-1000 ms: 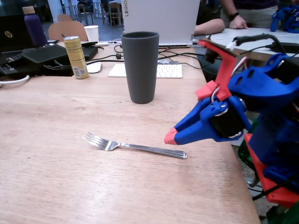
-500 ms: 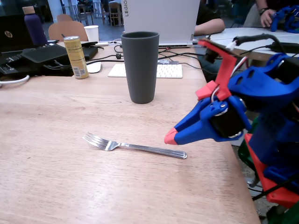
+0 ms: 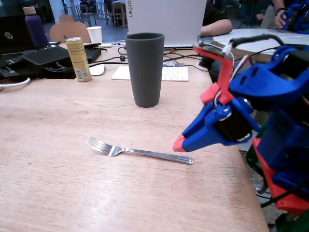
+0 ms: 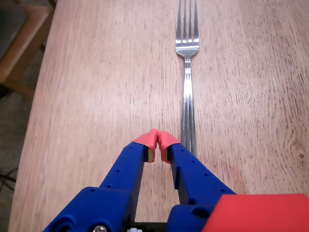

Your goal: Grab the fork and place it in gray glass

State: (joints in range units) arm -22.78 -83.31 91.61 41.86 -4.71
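My claw (image 4: pixel 157 138) has its red tips pressed together, holding nothing, low in the wrist view just left of the fork's handle. The fork (image 3: pixel 140 152) lies flat on the wooden surface (image 3: pixel 58 188), center of the fixed view, tines pointing left. The gray glass (image 3: pixel 145 69) stands upright above it.

We are looking at a shared office or study space: beyond the gripper (image 3: pixel 179 144), a white keyboard (image 3: pixel 164 73), laptop (image 3: pixel 164 21) and black HP laptop (image 3: pixel 14 36) are crowding the wooden desk (image 3: pixel 58 193), with people sitting behind.
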